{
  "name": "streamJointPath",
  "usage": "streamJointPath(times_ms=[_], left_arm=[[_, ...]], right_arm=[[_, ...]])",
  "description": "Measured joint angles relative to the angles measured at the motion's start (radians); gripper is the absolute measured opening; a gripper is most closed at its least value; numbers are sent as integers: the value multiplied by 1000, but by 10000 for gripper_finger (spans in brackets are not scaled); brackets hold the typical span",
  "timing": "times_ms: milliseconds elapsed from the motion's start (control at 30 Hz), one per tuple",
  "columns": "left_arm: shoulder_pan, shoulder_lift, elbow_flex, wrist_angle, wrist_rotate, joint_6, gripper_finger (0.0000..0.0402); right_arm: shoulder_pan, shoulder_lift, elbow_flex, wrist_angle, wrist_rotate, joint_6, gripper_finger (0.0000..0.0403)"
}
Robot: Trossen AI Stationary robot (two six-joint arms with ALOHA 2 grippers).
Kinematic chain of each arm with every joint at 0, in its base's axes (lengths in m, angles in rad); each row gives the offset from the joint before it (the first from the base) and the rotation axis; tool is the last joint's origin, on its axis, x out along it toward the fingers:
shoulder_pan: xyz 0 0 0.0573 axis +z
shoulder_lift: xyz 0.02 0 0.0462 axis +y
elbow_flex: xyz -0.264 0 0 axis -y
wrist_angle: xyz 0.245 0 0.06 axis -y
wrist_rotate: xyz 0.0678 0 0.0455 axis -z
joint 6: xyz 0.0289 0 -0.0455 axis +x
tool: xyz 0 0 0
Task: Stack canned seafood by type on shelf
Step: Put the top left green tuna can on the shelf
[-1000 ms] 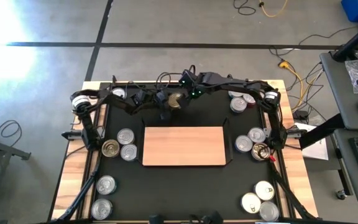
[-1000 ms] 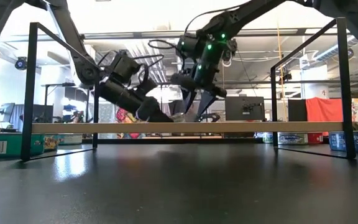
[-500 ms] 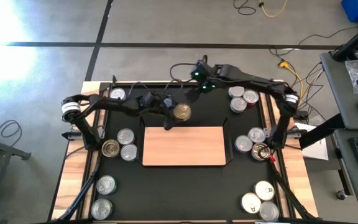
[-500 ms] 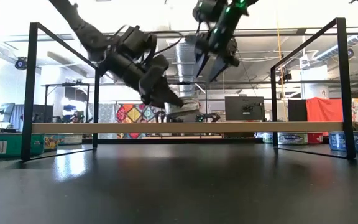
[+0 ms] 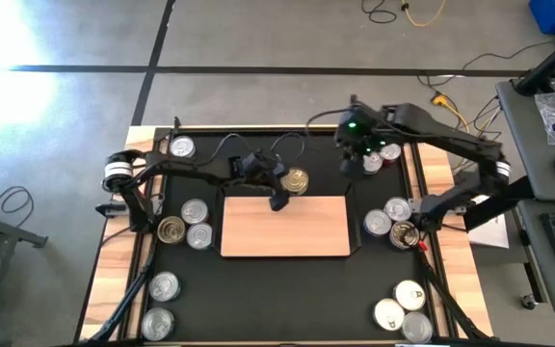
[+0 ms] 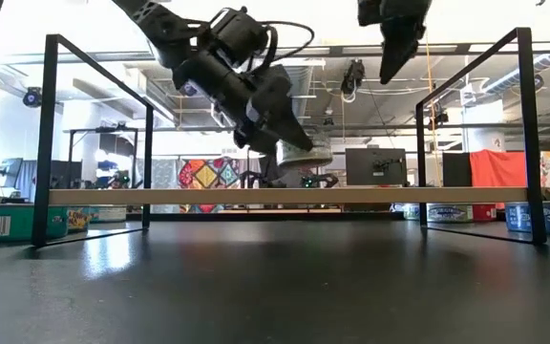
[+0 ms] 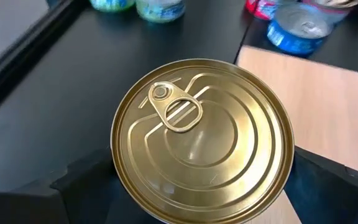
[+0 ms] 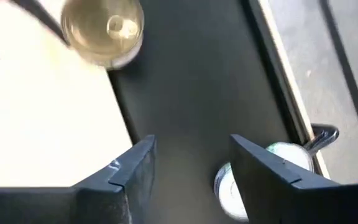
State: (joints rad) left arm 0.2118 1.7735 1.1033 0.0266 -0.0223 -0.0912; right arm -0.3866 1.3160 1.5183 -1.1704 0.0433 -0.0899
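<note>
A gold-topped can [image 7: 201, 140] of the canned seafood hangs over the far edge of the shelf [image 5: 285, 226], a light-wood board on black frame ends. My left gripper [image 5: 287, 189] is shut on it. In the low view the can [image 6: 306, 153] is well above the board [image 6: 285, 196]. My right gripper [image 8: 191, 168] stands open and empty, high over the black mat to the right of the can [image 5: 359, 154], near the far-right cans [image 5: 379, 154]. My left gripper pinches the gold-topped can by its round side wall [image 7: 118, 168], one finger [image 7: 82, 183] on each opposite side. The fingers slant down from the table's left. The can hangs clear of the shelf, top up and slightly tilted.
Groups of silver and gold cans stand on the mat left of the shelf [image 5: 186, 224], right of it [image 5: 390, 218], at the near left [image 5: 162, 304], near right [image 5: 403, 308] and far left [image 5: 181, 146]. The shelf's black frame ends [image 6: 48, 134] rise high on both sides.
My left gripper has carried the gold-topped can up and toward the table's near-right, from over the mat behind the shelf to above the shelf's far edge. My right gripper has risen and drawn away from the can toward the table's right edge.
</note>
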Motion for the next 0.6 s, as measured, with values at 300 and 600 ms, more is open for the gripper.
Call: streamJointPath(times_ms=[300,600], left_arm=[[-84,90,106,19,-10,35,374],[-78,192,218,-65,36,96,391]], right_arm=[[21,-120,-332,489,-241,124,144],[90,-18,-411,489,-249,92,104]])
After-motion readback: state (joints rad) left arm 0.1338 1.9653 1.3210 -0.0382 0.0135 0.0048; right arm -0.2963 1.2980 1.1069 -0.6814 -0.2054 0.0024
